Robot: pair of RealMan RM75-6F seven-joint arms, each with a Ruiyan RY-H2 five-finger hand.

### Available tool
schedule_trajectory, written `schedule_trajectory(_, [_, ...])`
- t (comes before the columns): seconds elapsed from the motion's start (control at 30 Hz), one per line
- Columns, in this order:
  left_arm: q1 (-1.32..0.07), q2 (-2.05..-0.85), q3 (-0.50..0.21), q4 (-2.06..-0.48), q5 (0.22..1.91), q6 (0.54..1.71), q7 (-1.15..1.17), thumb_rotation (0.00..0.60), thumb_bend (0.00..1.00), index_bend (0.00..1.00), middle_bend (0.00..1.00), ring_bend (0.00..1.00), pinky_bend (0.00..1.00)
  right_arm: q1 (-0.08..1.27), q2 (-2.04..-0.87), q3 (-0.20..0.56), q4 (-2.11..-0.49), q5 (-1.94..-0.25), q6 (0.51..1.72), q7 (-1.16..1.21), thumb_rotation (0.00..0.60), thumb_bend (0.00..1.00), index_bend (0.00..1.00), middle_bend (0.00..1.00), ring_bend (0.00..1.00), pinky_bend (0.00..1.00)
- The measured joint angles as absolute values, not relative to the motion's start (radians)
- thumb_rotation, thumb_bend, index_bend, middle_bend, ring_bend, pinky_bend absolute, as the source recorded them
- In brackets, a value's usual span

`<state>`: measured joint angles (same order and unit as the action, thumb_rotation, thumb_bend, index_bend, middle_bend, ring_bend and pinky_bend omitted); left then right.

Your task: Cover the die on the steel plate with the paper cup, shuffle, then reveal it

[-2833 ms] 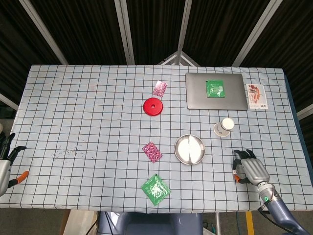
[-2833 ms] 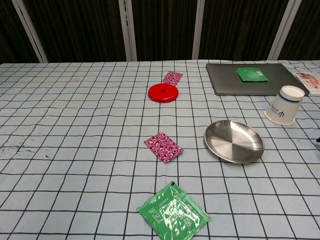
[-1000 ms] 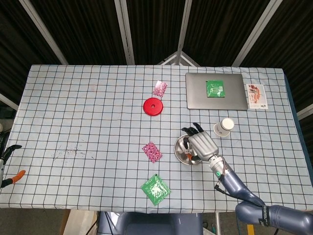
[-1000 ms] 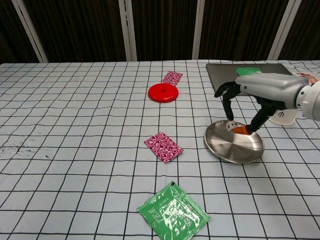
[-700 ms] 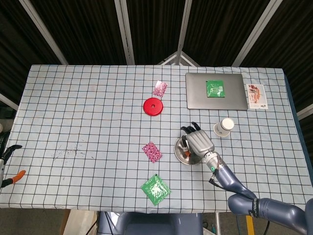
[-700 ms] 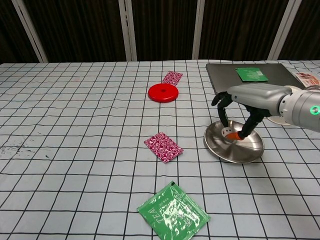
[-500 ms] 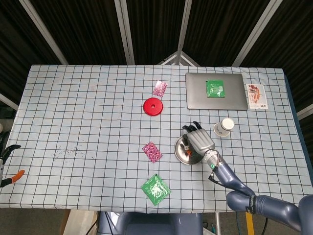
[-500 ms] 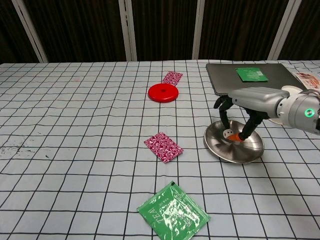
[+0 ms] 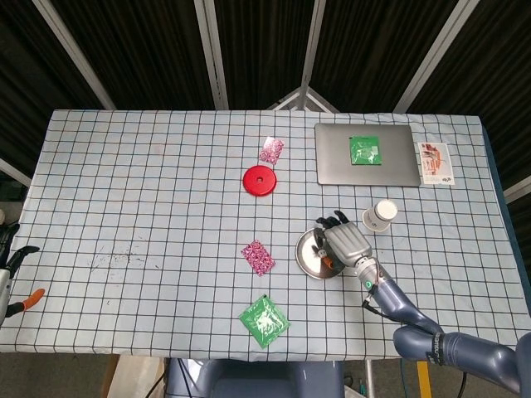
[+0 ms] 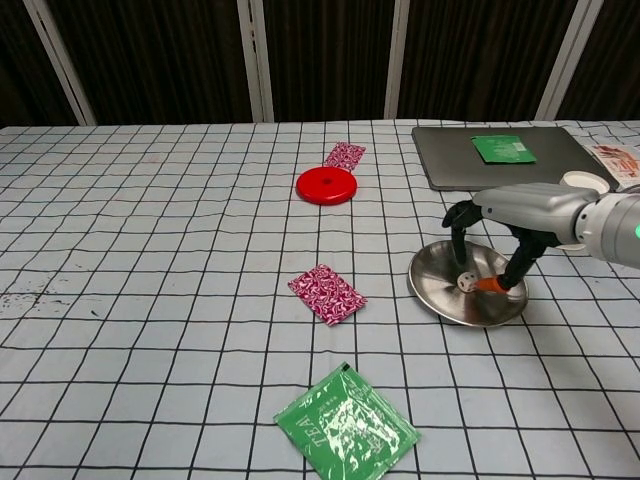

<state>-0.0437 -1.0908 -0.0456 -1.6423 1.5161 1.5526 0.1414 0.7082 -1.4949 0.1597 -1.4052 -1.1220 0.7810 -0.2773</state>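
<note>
die now lies loose on the plate, cup untouched

your right hand [image 10: 520,215] has let go but is still down, its fingers spread around the die, at the steel plate [image 10: 440,290] on the counter; the die [image 10: 466,280] rests on the plate, so next comes the paper cup [image 9: 381,215] standing just beyond it; your left hand [image 9: 10,274] waits spread at the near edge.

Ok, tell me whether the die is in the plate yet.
In. The die lies on the plate, under the right robot hand, whose fingers are spread around it.
</note>
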Motion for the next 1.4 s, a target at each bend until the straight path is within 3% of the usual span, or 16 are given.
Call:
schedule_trajectory(0.17, [-0.042, -1.09, -0.046, -1.643, 1.515, 1.556, 0.14, 0.6, 0.23, 0.28, 0.0, 0.0, 0.13, 0.706, -1.478, 0.169, -1.436, -1.101, 0.802, -0.285, 0.6, 0.18, 0.1, 0.07, 0.09, 0.0])
schedule_trajectory(0.5, [-0.041, -1.087, -0.045, -1.643, 1.517, 1.558, 0.135, 0.6, 0.23, 0.28, 0.0, 0.0, 0.13, 0.702, -1.451, 0.193, -1.476, -1.125, 0.878, -0.281, 0.6, 0.18, 0.1, 0.07, 0.09, 0.0])
schedule_trajectory(0.77, [-0.04, -1.086, -0.045, -1.643, 1.516, 1.558, 0.133, 0.6, 0.23, 0.28, 0.0, 0.0, 0.13, 0.685, -1.428, 0.248, -1.41, -1.176, 0.986, -0.203, 0.6, 0.18, 0.2, 0.11, 0.09, 0.0])
schedule_trajectory(1.4, [-0.041, -1.089, -0.046, -1.645, 1.513, 1.557, 0.144, 0.6, 0.23, 0.28, 0.0, 0.0, 0.13, 0.658, -1.276, 0.187, -1.394, -1.106, 0.819, -0.173, 0.6, 0.18, 0.23, 0.3, 0.11, 0.0])
